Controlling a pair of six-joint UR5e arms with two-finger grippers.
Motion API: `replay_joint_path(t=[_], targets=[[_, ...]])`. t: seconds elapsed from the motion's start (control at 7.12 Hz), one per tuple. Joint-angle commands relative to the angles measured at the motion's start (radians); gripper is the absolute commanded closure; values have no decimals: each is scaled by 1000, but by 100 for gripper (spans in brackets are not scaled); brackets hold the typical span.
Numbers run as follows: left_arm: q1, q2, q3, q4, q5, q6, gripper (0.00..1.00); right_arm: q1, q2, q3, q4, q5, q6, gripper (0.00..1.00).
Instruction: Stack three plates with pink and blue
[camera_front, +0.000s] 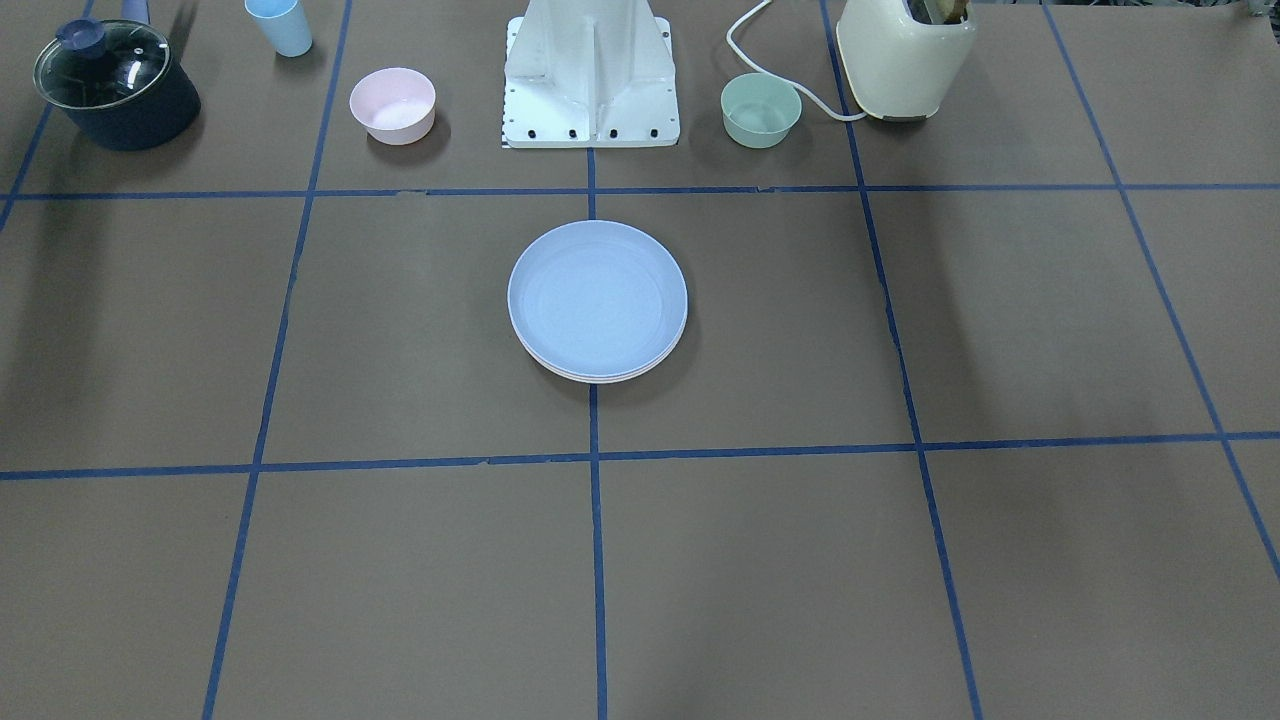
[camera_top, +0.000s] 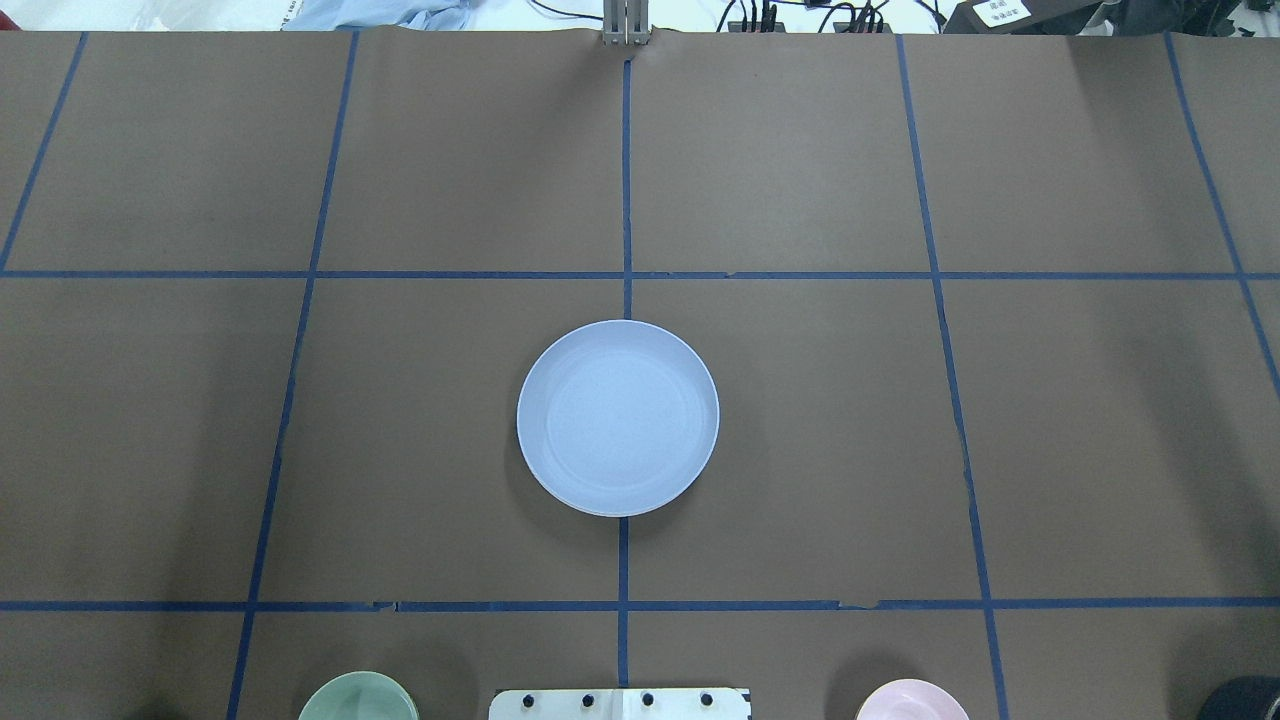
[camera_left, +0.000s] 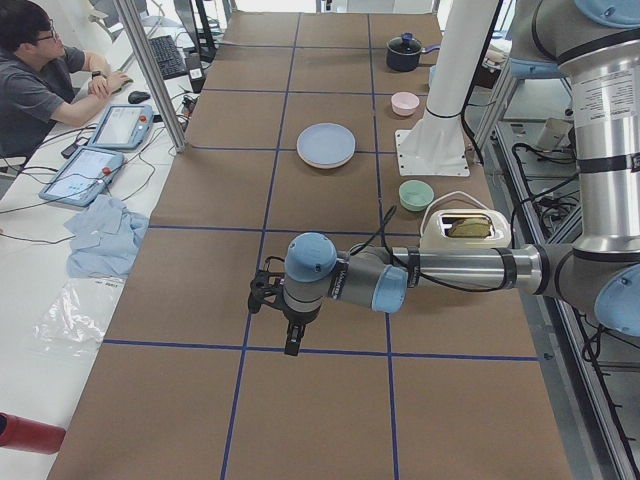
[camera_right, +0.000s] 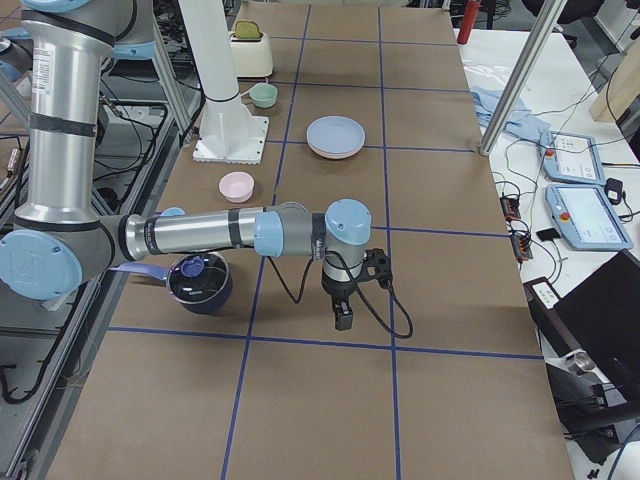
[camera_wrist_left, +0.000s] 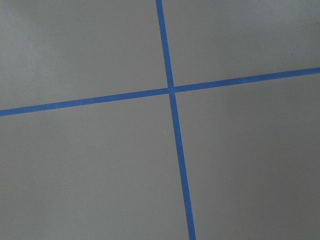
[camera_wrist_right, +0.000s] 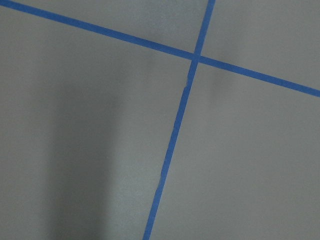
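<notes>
The light blue plate lies on top of a stack at the table's middle; it also shows in the overhead view. Pale rims of plates beneath it show at the stack's front edge, and I cannot tell their colours. The stack also shows in the left side view and the right side view. My left gripper hangs over the table far from the stack. My right gripper does the same at the other end. I cannot tell whether either is open or shut. Both wrist views show only brown table and blue tape.
A small pink bowl and a small green bowl flank the robot's base. A lidded dark pot, a blue cup and a cream toaster stand along that edge. An operator sits beside the table.
</notes>
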Motion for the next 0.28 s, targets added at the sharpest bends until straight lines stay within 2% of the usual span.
replay_joint_path(t=[0.0, 0.14], targets=[[0, 1, 0, 0, 0, 0, 0, 0, -3, 1, 0, 1, -1, 0], [0, 1, 0, 0, 0, 0, 0, 0, -1, 0, 0, 1, -1, 0]])
